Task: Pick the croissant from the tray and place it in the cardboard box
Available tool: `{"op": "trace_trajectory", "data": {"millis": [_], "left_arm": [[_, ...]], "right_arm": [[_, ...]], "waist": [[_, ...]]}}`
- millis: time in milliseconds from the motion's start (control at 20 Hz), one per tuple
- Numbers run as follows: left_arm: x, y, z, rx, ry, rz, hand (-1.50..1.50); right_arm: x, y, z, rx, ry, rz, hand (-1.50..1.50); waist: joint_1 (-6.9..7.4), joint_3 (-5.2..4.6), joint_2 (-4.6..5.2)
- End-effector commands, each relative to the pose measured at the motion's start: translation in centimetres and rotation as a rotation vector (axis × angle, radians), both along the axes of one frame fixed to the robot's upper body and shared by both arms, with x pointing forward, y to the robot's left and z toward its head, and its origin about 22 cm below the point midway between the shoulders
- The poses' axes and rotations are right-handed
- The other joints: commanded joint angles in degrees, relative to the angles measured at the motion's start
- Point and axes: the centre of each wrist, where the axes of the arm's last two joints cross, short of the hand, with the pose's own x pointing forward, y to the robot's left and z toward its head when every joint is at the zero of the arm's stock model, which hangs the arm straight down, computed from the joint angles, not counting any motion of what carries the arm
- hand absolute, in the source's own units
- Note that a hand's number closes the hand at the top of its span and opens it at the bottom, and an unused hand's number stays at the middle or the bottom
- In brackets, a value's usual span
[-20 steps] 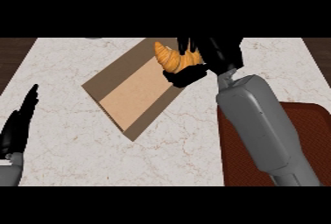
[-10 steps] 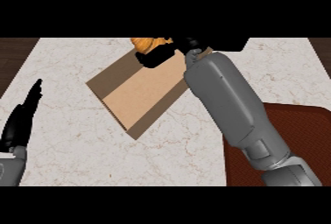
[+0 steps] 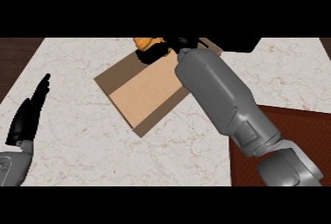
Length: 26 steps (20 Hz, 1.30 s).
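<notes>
The orange croissant (image 3: 146, 42) shows at the top edge of the head view, mostly hidden by my right hand (image 3: 160, 49), whose black fingers are curled round it. It is above the far corner of the open cardboard box (image 3: 147, 91), a flat brown box with a lighter floor lying on the counter. My grey right forearm (image 3: 220, 96) crosses the box's right side. At the left edge my left hand (image 3: 29, 114) rests open with its fingers pointing up. A dark red-brown tray (image 3: 284, 127) lies at the lower right, partly under the forearm.
The pale marble counter (image 3: 84, 144) spreads round the box. Dark wood floor shows at the top left corner (image 3: 16, 52). The counter's far edge is out of view.
My right arm has swung left and farther away, carrying the croissant from the box's right far edge to its far left corner. The left hand has barely shifted.
</notes>
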Motion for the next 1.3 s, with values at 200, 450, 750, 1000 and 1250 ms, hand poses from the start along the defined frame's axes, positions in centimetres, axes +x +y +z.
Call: {"op": "trace_trajectory", "data": {"millis": [200, 450, 750, 1000, 1250], "left_arm": [[0.9, -1.2, 0.7, -0.009, -0.033, -0.027, 0.00], [0.8, -1.0, -0.3, 0.000, -0.013, -0.034, 0.00], [1.1, -1.4, 0.0, -0.011, -0.019, -0.025, 0.00], [0.3, 0.2, -0.9, -0.010, 0.000, -0.009, 0.00], [-0.9, 1.2, -1.1, -0.009, 0.016, 0.035, 0.00]], "right_arm": [[0.9, -1.5, -2.6, 0.085, 0.177, -0.110, -1.50], [0.9, -1.7, -3.0, 0.147, 0.134, -0.077, -1.50], [1.0, -1.7, -2.0, 0.305, -0.038, -0.061, -1.50], [1.3, -1.9, -0.7, 0.498, -0.108, -0.095, -1.50], [1.6, -5.3, -3.8, 0.596, -0.099, -0.066, -1.50]], "waist": [[2.66, 0.02, 0.90], [2.71, 0.02, 1.06], [1.36, 0.11, 0.64], [0.19, 0.08, 0.34], [-2.08, 0.14, -0.34]]}}
